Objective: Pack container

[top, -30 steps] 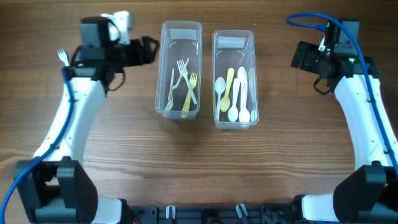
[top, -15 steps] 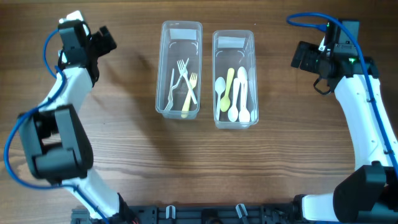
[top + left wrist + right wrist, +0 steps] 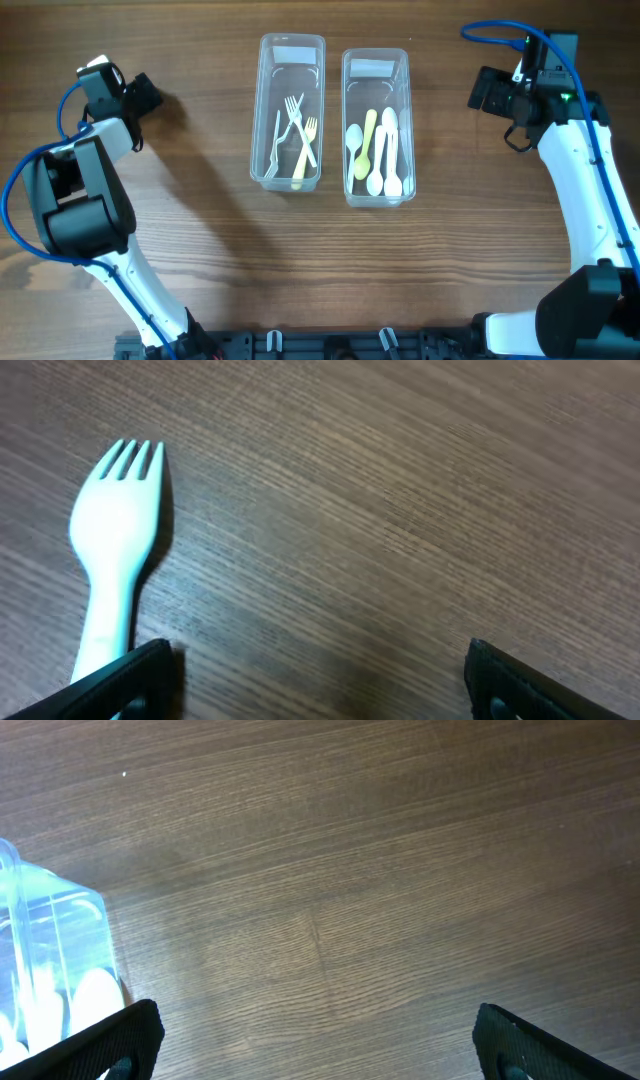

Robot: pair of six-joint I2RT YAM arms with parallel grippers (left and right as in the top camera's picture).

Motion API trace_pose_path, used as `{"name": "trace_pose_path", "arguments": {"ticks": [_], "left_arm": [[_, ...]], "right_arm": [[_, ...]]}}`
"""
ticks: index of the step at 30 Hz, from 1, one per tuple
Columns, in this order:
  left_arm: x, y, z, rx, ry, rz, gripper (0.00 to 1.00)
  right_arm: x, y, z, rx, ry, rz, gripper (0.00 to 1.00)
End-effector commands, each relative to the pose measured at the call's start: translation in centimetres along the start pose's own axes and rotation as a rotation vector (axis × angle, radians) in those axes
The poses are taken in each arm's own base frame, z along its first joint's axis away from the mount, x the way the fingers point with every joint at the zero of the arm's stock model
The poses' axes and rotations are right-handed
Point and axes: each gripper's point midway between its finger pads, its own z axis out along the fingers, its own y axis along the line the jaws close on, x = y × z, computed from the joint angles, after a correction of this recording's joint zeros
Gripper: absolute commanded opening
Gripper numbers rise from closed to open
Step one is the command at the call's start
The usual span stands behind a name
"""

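A white plastic fork (image 3: 113, 555) lies flat on the wood at the far left, tines pointing away in the left wrist view. My left gripper (image 3: 320, 695) is open and low over the table, with its left finger (image 3: 125, 678) at the fork's handle. In the overhead view my left gripper (image 3: 143, 95) is at the far left and the arm hides the fork. A clear container (image 3: 265, 120) holds several forks. A second clear container (image 3: 348, 130) beside it holds several spoons. My right gripper (image 3: 487, 90) is open and empty, right of the spoon container.
The right wrist view shows my right gripper (image 3: 320, 1045) open over bare wood, with a corner of the spoon container (image 3: 55, 955) at its left. The two containers stand side by side at the middle back of the table.
My left arm has swung from beside the fork container out to the table's far left, over the white fork. The right arm has not moved.
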Motion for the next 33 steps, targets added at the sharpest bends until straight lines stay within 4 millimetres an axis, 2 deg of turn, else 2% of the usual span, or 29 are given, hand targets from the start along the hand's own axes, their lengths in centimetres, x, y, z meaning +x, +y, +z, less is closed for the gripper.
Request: {"name": "trace_pose_path", "arguments": {"ticks": [1,3,6,8,11,15,17,20,23,24,25,27,32,33], "left_arm": [[2.6,3.2,0.3,-0.156,0.071,-0.111,0.95],[3.8,4.8,-0.2,-0.248,0.099,-0.208,0.94],[4.9,5.1,-0.5,-0.271,0.142,-0.249,0.94],[5.4,5.3,-0.6,-0.284,0.155,-0.275,0.94],[5.3,6.6,-2.0,-0.378,0.146,-0.339,0.94],[1.6,7.0,-4.3,-0.390,0.054,-0.368,0.95],[0.1,6.3,-5.0,-0.353,0.023,-0.379,0.93],[-2.1,3.1,-6.4,-0.184,0.022,-0.400,0.91],[-5.0,1.4,-8.8,-0.099,-0.032,-0.379,0.90],[-6.0,1.4,-9.6,-0.102,-0.062,-0.344,0.90],[-7.0,2.5,-10.5,-0.163,-0.110,-0.340,0.94],[-7.3,4.0,-10.9,-0.239,-0.137,-0.310,0.97],[-7.7,5.3,-9.8,-0.253,-0.165,-0.327,1.00],[-7.5,6.5,-9.4,-0.283,-0.171,-0.353,0.99]], "right_arm": [[-1.0,-0.1,-1.1,-0.001,-0.039,-0.005,1.00],[-1.0,-0.1,-1.1,-0.001,-0.039,-0.005,1.00],[-1.0,-0.1,-1.1,-0.001,-0.039,-0.005,1.00],[-1.0,-0.1,-1.1,-0.001,-0.039,-0.005,1.00],[-1.0,-0.1,-1.1,-0.001,-0.039,-0.005,1.00],[-1.0,-0.1,-1.1,-0.001,-0.039,-0.005,1.00],[-1.0,-0.1,-1.1,-0.001,-0.039,-0.005,1.00],[-1.0,-0.1,-1.1,-0.001,-0.039,-0.005,1.00],[-1.0,-0.1,-1.1,-0.001,-0.039,-0.005,1.00],[-1.0,-0.1,-1.1,-0.001,-0.039,-0.005,1.00],[-1.0,-0.1,-1.1,-0.001,-0.039,-0.005,1.00],[-1.0,-0.1,-1.1,-0.001,-0.039,-0.005,1.00],[-1.0,-0.1,-1.1,-0.001,-0.039,-0.005,1.00],[-1.0,-0.1,-1.1,-0.001,-0.039,-0.005,1.00]]}}
